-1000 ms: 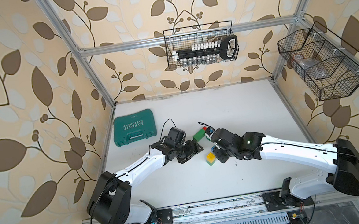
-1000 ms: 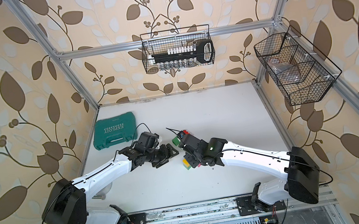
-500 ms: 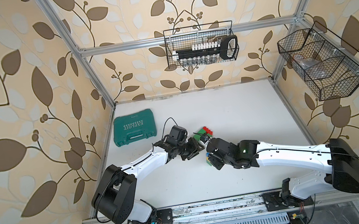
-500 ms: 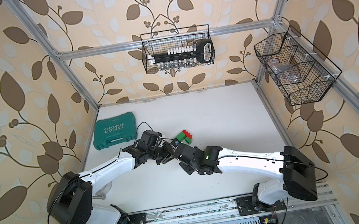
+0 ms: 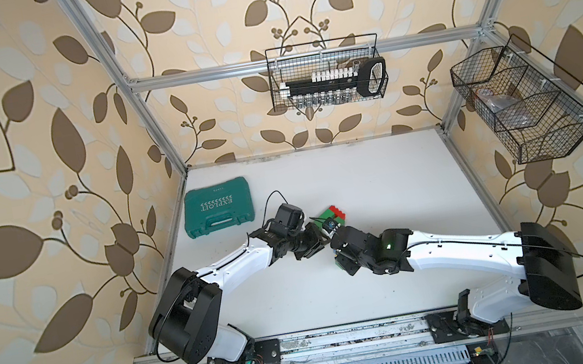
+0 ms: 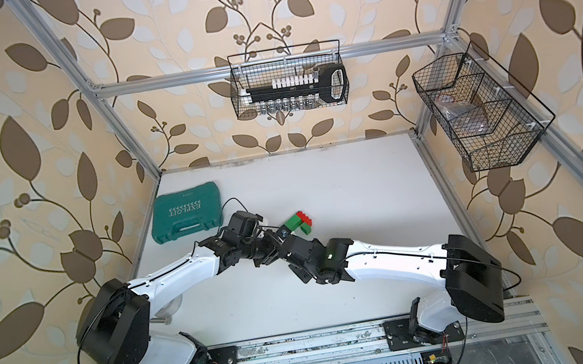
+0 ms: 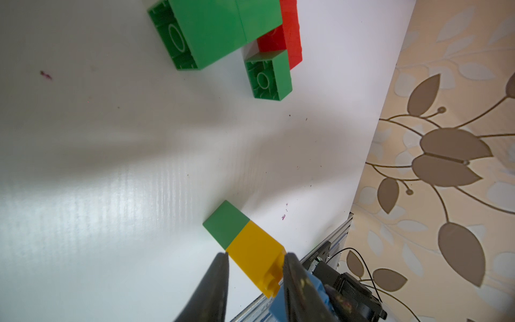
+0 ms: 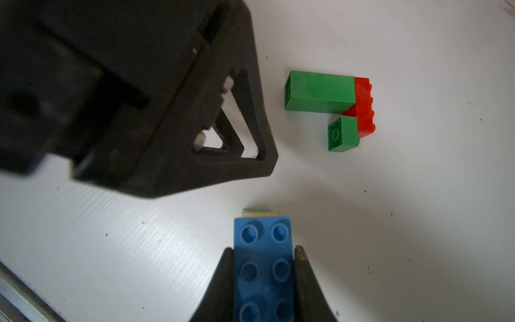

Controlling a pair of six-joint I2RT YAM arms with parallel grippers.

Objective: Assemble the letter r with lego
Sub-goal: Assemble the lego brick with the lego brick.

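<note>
A green and red lego piece (image 5: 331,214) (image 8: 320,94) lies flat mid-table, with a small green brick (image 8: 342,133) on its red end. My right gripper (image 8: 264,249) is shut on an oblong blue brick (image 8: 262,267), studs facing the camera. Its far end sits over a yellow brick (image 7: 255,245) stacked on a green brick (image 7: 225,223). My left gripper (image 7: 255,256) has its jaws partly apart, and the yellow brick shows in the gap just past the tips. In the right wrist view, bare table separates the left fingers (image 8: 250,156) from that stack.
A teal tool case (image 5: 218,211) lies at the back left of the table. Wire baskets hang on the back wall (image 5: 326,79) and the right wall (image 5: 525,103). The metal rail (image 5: 347,336) with both arm bases runs along the front edge.
The left jaws have narrowed a lot. The right arm moved only slightly, with the blue brick over the yellow and green stack, which it now covers in the top views.
</note>
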